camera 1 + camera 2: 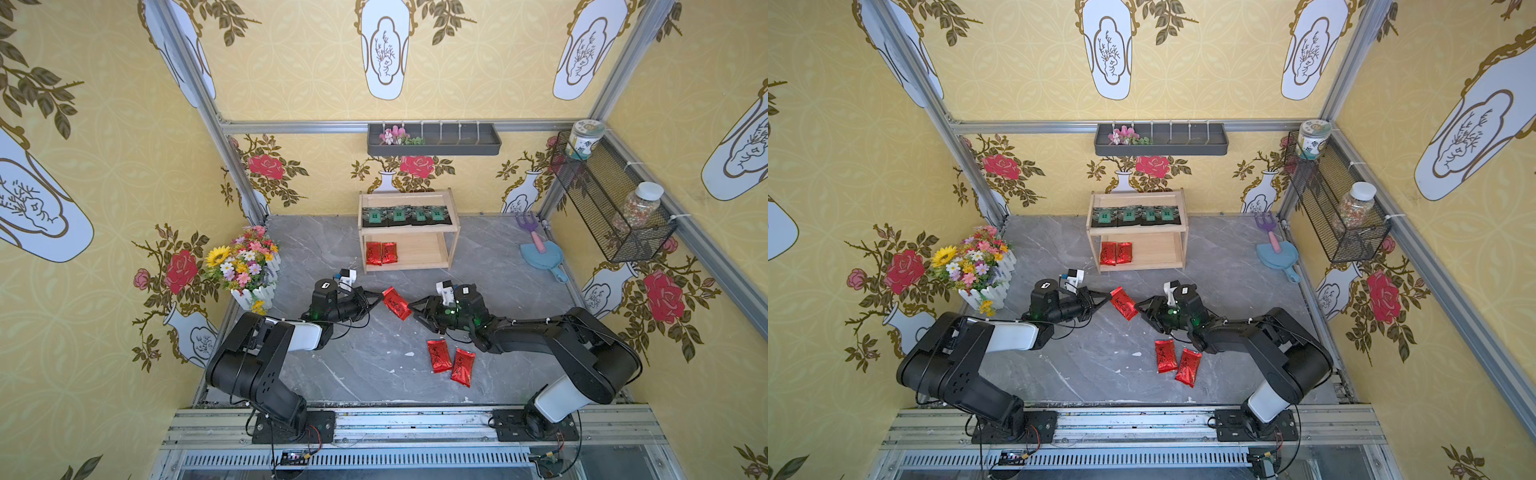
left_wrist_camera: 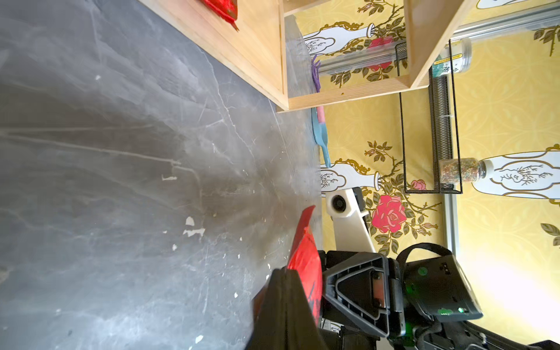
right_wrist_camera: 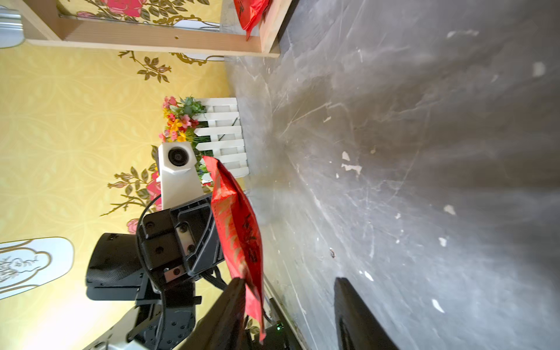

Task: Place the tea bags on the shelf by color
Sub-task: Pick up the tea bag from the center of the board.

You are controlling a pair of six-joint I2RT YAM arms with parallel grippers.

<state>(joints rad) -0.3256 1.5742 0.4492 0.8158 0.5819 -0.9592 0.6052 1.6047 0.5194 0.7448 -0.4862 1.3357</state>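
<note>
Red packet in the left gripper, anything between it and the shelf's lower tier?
Nothing visible. Bare tabletop lies between the held red packet and the shelf; two red packets lie at one end of its lower tier, the rest bare. The right gripper stands open beside it.

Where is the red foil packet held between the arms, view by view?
In a top view: shiny red foil packet below centre.
In a top view: below centre, leftward.
Left wrist: beside white camera mount, packet at.
Right wrist: beside white picket planter, packet at.
Shared landmark: light wooden two-tier shelf.
</note>
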